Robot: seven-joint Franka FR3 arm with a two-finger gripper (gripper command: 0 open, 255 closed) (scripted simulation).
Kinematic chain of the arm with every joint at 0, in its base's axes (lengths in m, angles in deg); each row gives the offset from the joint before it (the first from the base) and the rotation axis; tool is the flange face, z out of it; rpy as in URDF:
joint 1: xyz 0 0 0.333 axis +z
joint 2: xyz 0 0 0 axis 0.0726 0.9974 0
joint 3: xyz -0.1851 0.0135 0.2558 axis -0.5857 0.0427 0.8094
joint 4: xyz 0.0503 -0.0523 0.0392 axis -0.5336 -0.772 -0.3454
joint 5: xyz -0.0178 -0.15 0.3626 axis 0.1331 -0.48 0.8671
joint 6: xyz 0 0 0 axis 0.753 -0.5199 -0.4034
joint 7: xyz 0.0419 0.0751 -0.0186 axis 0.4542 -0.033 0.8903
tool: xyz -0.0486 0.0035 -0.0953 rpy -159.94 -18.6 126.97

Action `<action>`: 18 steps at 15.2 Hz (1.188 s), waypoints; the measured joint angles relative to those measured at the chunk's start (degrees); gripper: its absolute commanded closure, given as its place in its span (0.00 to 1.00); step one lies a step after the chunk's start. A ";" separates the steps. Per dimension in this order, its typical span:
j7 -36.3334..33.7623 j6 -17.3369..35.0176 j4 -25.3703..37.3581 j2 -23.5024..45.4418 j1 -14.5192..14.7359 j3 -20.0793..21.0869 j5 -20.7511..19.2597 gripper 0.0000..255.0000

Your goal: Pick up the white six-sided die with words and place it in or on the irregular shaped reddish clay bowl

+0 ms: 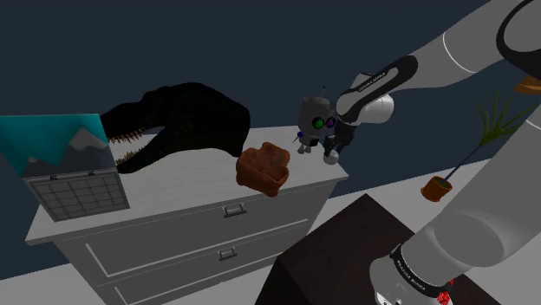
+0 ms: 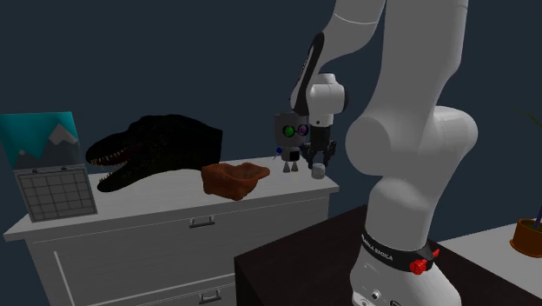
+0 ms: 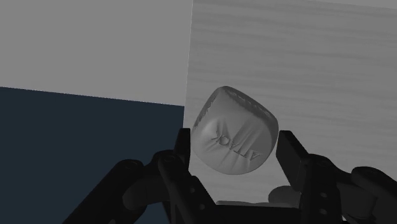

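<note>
Around the die with the gripper, one finger on each side, open wider than the die itself. Low at the dresser's right corner, in front of a toy robot; seemingly not yet lifted. Short carry leftward to the reddish bowl, by the look of it. Grey wood-grain top; dinosaur head and calendar at left. Dark blue wall behind.

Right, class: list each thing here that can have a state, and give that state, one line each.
die: on the dresser top, not yet in the bowl
gripper: lowered around the die; not yet clamped on it
bowl: on the dresser top, nothing in it
drawers: shut
dinosaur head: mouth open
toy robot: standing upright
</note>
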 measured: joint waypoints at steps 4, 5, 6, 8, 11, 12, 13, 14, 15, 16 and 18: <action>-0.79 -2.63 0.19 -2.48 0.07 -0.31 -1.33 1.00; -1.15 -3.47 0.38 -3.16 0.14 -0.32 -1.69 1.00; -1.30 -4.16 0.53 -3.74 0.13 -0.37 -1.97 1.00; -1.77 -5.87 0.91 -5.12 0.15 -0.43 -2.63 1.00; -2.45 -8.48 1.65 -7.06 0.17 -0.42 -3.48 1.00; -2.59 -9.12 1.74 -7.64 0.15 -0.42 -3.72 1.00; -2.98 -10.11 1.92 -8.48 0.21 -0.33 -4.05 1.00; -3.08 -10.93 2.15 -9.09 0.17 -0.34 -4.28 1.00; -3.29 -11.70 2.27 -9.76 0.16 -0.31 -4.53 1.00; -3.43 -12.48 2.53 -10.29 0.15 -0.28 -4.71 1.00; -3.70 -14.11 3.08 -11.42 0.12 -0.22 -5.09 1.00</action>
